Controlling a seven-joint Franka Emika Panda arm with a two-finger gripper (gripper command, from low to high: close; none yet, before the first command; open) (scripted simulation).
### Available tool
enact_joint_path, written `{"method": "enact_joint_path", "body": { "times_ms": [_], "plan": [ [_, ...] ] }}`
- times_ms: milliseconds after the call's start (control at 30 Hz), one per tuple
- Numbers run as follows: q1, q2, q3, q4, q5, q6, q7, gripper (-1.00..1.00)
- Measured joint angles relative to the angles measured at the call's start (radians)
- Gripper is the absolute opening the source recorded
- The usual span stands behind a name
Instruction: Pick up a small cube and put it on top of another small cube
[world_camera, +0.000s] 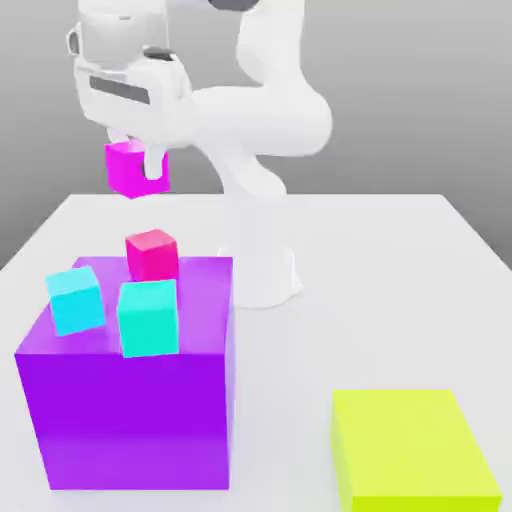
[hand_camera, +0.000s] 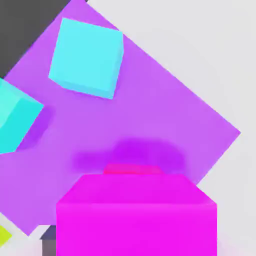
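In the exterior view, going left to right: at the left edge, just below mid-height, can see a light-cyan cube (world_camera: 75, 301) on the purple block (world_camera: 125, 420). Upper left, see the claw (world_camera: 138, 159) pinching the small cube (world_camera: 125, 170), plain, flat-sided, bright magenta, held in the air. Below it, find a turquoise cube (world_camera: 148, 320) and a crimson-pink cube (world_camera: 152, 256). Lower right, notice a yellow-green block (world_camera: 410, 445).
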Motion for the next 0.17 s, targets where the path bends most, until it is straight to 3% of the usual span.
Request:
{"method": "enact_joint_path", "body": {
  "times_ms": [33, 67, 167],
  "plan": [
    [-0.003, 0.014, -0.003, -0.028, -0.002, 0.041, 0.000, -1.00],
    [-0.005, 0.022, -0.003, -0.044, -0.003, 0.063, -0.001, 1.00],
    [-0.005, 0.022, -0.003, -0.044, -0.003, 0.063, -0.001, 1.00]
  ]
}}
